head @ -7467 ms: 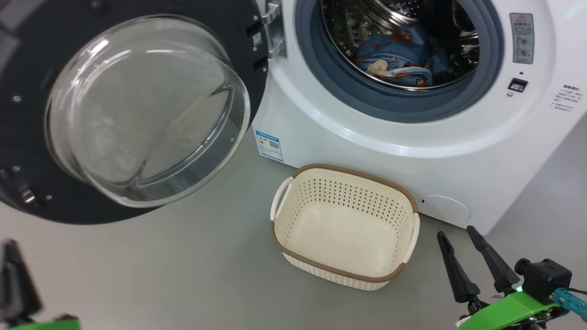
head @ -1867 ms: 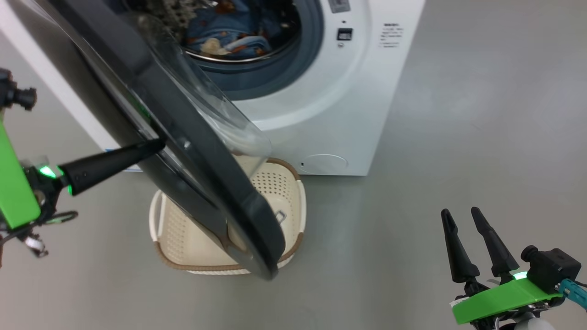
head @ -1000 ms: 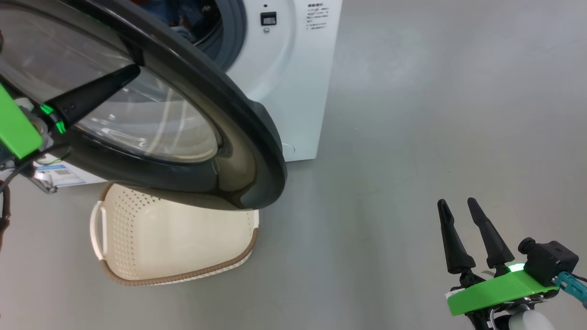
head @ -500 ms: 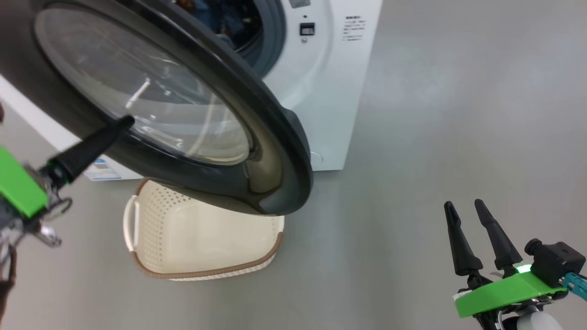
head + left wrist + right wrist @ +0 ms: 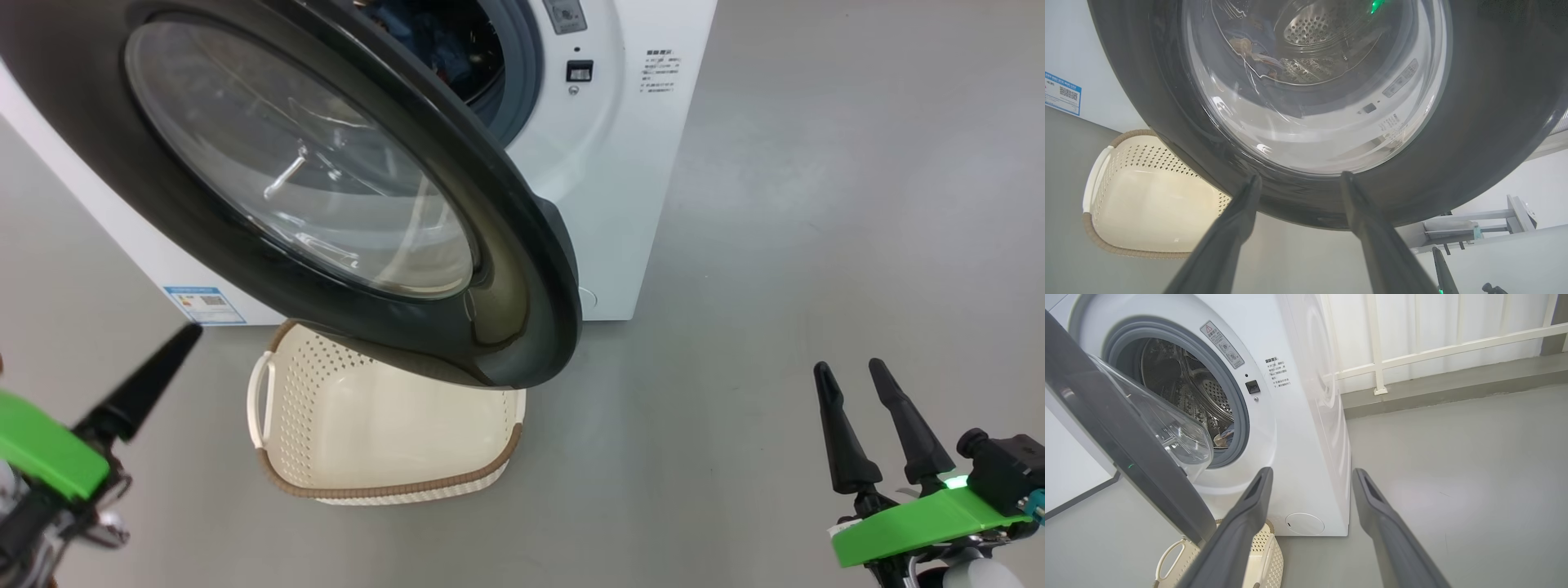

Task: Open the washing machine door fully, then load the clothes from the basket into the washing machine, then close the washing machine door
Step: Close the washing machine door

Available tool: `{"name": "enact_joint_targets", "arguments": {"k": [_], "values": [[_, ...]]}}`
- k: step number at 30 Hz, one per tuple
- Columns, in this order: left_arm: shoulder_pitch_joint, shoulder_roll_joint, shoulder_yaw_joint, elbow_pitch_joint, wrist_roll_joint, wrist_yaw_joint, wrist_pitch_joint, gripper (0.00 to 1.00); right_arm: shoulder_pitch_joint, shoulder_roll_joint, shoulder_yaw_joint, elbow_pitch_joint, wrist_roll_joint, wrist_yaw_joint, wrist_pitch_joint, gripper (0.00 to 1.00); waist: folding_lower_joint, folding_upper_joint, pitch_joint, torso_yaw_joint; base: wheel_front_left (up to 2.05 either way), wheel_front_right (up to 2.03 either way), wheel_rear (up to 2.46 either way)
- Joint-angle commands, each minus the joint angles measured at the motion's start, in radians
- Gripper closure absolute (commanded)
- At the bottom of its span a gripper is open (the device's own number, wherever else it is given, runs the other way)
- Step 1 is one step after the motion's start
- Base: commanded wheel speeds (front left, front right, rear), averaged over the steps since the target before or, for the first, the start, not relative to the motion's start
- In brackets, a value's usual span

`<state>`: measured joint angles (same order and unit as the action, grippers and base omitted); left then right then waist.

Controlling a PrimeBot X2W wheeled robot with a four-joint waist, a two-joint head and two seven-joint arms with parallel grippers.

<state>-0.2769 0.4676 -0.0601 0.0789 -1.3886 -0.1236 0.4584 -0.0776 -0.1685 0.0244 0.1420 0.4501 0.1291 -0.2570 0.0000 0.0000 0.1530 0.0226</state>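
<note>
**Mia:** Where is the washing machine door (image 5: 522, 245)?

**Ben:** It is big and black, in the upper left of the head picture. It is swung part way out from the white washing machine (image 5: 620, 188).

**Mia:** And the basket (image 5: 384, 433)?

**Ben:** On the floor, lower middle, partly under the door. I see its bare cream bottom.

**Mia:** The clothes (image 5: 433, 37)?

**Ben:** Blue bits peek from the drum at the top.

**Mia:** The claws?

**Ben:** The left gripper (image 5: 1300, 177), near the door's lower edge, has its fingers wide apart and holds nothing. The right gripper (image 5: 849, 367), at the lower right, is spread too, with nothing in it.
</note>
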Motion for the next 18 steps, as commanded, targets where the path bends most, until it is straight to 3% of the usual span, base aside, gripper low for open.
{"name": "enact_joint_targets", "arguments": {"k": [1, 14, 18], "values": [[-0.008, 0.047, 0.039, -0.014, 0.007, -0.007, -0.02, 0.0, 0.01, -0.015, 0.017, -0.022, -0.001, 0.002, -0.005, 0.0, 0.0, 0.0, 0.001, -0.003, 0.0, 0.0, 0.0], [0.084, 0.057, -0.033, 0.088, 0.02, -0.007, -0.261, 0.0, 0.019, -0.031, 0.001, -0.013, 0.0, 0.002, -0.005, 0.0, 0.0, 0.0, 0.009, -0.048, 0.0, 0.0, 0.0], [0.093, 0.086, -0.08, 0.138, 0.103, -0.007, -0.412, 0.0, 0.019, -0.033, -0.002, -0.011, -0.001, 0.002, -0.005, 0.0, 0.0, 0.0, 0.009, -0.076, 0.0, 0.0, 0.0]]}}
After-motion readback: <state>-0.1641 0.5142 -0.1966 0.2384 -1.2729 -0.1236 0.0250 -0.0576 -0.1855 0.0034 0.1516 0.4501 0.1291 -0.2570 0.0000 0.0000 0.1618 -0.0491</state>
